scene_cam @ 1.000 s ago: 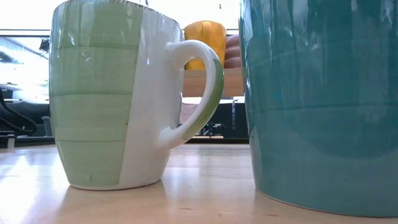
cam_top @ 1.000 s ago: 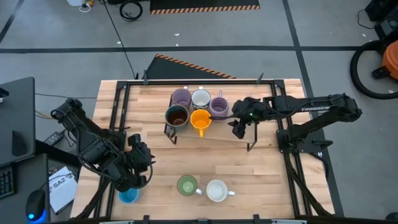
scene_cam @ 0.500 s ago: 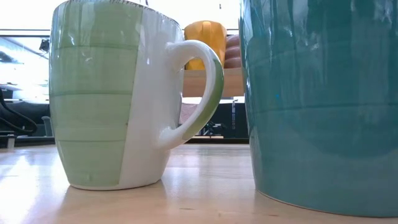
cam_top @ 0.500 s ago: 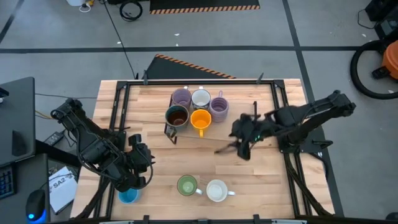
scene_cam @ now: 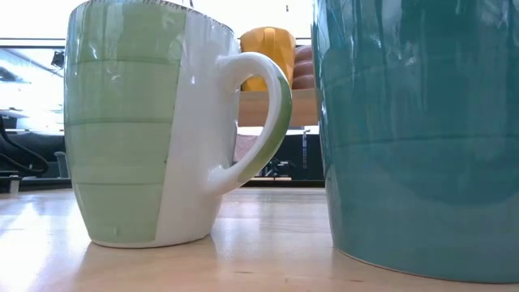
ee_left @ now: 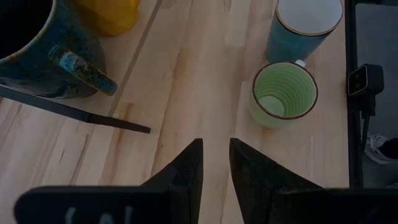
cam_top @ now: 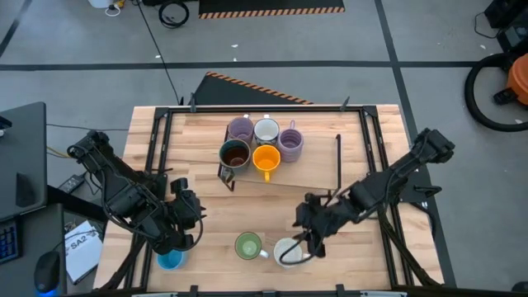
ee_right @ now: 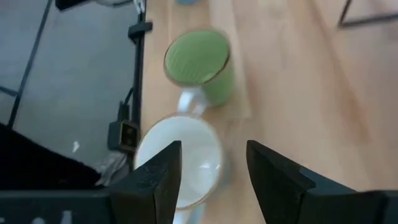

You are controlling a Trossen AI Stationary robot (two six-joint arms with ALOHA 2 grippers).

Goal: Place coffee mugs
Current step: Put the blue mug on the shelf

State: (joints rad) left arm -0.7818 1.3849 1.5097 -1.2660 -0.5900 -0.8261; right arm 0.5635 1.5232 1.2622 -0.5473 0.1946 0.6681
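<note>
Five mugs stand on a raised wooden shelf point(cam_top: 313, 169) at the far middle: two lavender point(cam_top: 240, 129) point(cam_top: 290, 142), one white point(cam_top: 266, 129), one dark blue-teal, one orange point(cam_top: 266, 158). The green mug point(cam_top: 247, 245) and a mug that is teal outside and white inside point(cam_top: 285, 256) stand on the table near its near edge. A blue mug point(cam_top: 169, 259) sits under the left arm. My right gripper point(cam_top: 307, 239) hovers part open well above the teal mug point(ee_right: 180, 165). My left gripper point(ee_left: 216, 165) waits at the near left, open by a narrow gap.
The shelf has black metal legs point(cam_top: 226, 179). Black frame rails point(cam_top: 157, 157) run along the table's left and right sides. Bare wood lies between the shelf and the two near mugs. The low view is filled by the green mug point(scene_cam: 138, 122) and the teal mug point(scene_cam: 418, 130).
My right arm has swung from beside the shelf's right lavender mug toward the table's near edge and now hangs over the teal mug. None of the mugs has moved. The left arm has kept still.
</note>
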